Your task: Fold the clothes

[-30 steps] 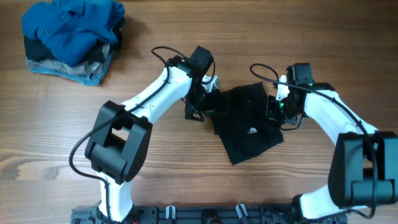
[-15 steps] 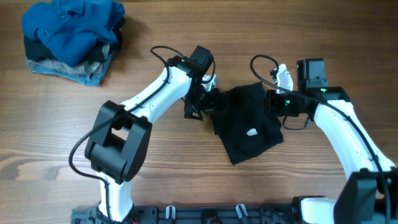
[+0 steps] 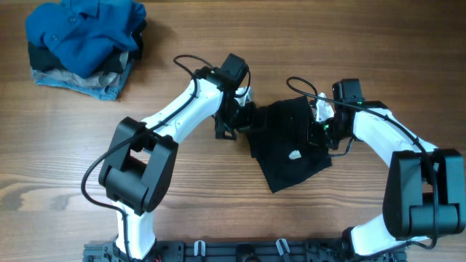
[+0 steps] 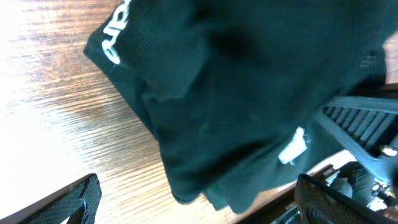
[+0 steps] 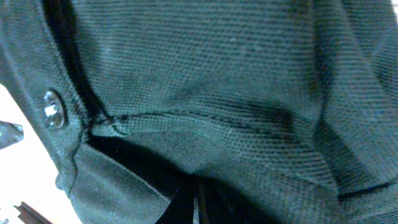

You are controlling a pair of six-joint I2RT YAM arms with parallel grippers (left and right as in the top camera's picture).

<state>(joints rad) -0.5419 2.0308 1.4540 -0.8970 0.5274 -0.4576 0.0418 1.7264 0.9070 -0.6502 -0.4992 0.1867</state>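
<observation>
Now the right gripper, jaws together, has come back onto the right edge of the black T-shirt on the table, while the left gripper waits with jaws apart at its left edge, so another fold seems near.

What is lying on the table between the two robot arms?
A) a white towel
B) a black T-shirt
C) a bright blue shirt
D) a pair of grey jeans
B: the black T-shirt lies crumpled in the middle of the wooden table, while the bright blue shirt sits far off in the upper left corner of the overhead view.
</observation>
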